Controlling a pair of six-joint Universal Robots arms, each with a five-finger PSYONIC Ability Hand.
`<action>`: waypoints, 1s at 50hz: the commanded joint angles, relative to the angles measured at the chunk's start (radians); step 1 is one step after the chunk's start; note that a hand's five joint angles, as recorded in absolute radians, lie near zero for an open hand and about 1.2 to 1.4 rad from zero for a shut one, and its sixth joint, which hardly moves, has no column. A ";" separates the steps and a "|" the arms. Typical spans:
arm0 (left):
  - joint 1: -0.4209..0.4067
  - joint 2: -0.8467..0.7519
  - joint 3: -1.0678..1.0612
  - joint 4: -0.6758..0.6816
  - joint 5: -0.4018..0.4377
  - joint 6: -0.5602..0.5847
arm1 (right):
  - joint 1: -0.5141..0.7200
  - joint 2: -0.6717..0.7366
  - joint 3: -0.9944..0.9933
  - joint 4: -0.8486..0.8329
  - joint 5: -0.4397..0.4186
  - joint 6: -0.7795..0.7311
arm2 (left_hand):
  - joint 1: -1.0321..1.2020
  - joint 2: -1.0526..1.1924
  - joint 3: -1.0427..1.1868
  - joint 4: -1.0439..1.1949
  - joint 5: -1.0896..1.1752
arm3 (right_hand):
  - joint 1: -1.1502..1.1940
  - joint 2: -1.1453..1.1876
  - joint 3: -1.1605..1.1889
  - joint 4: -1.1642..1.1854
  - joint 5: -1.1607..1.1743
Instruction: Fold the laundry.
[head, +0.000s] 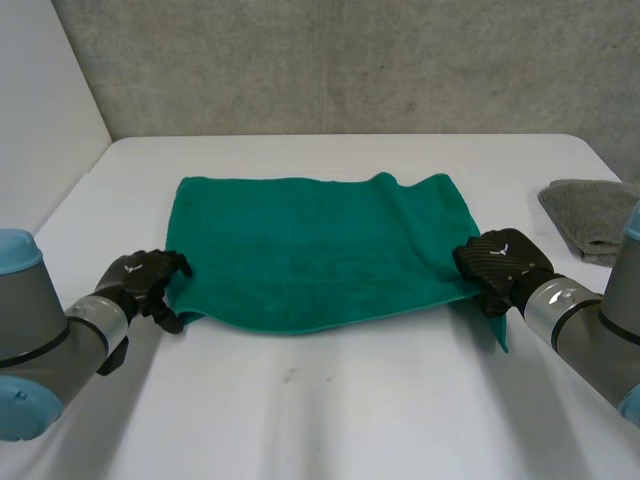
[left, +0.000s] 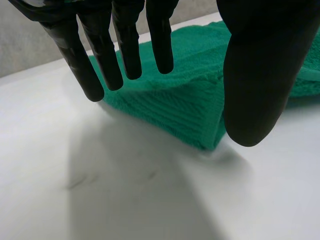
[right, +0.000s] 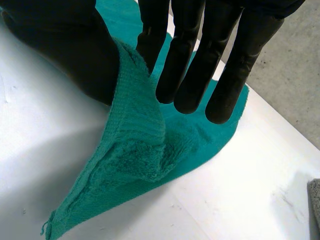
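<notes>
A green towel (head: 310, 250) lies spread flat across the middle of the white table (head: 330, 400). My left hand (head: 145, 285) hovers at the towel's near left corner. In the left wrist view its fingers (left: 90, 60) are straight and the thumb (left: 260, 75) stands apart from them. That corner of the towel (left: 170, 107) rests on the table between them, untouched. My right hand (head: 498, 262) is at the near right corner. There the thumb and a finger (right: 150, 30) pinch the towel's edge (right: 140, 150), which rises off the table into a loose peak.
A folded grey cloth (head: 590, 215) lies at the table's right edge, beyond my right hand; its corner (right: 315, 200) also shows in the right wrist view. Bare table stretches along the front, and a grey wall stands behind.
</notes>
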 joint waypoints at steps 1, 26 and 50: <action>-0.032 -0.029 0.049 0.030 -0.002 0.000 | 0.000 0.000 0.003 -0.002 0.001 0.002 | 0.113 0.109 0.109 0.106 0.098 | 0.411 0.228 0.215 0.207 0.230; -0.067 -0.073 0.121 0.070 -0.187 0.058 | -0.002 -0.003 -0.014 -0.001 0.014 0.000 | 0.882 0.878 0.878 0.875 0.867 | 0.411 0.228 0.215 0.207 0.230; -0.153 0.577 0.064 -0.294 -0.177 0.632 | -0.002 -0.258 -0.494 0.686 0.020 -0.353 | 0.932 0.928 0.927 0.924 0.917 | 0.411 0.228 0.215 0.207 0.230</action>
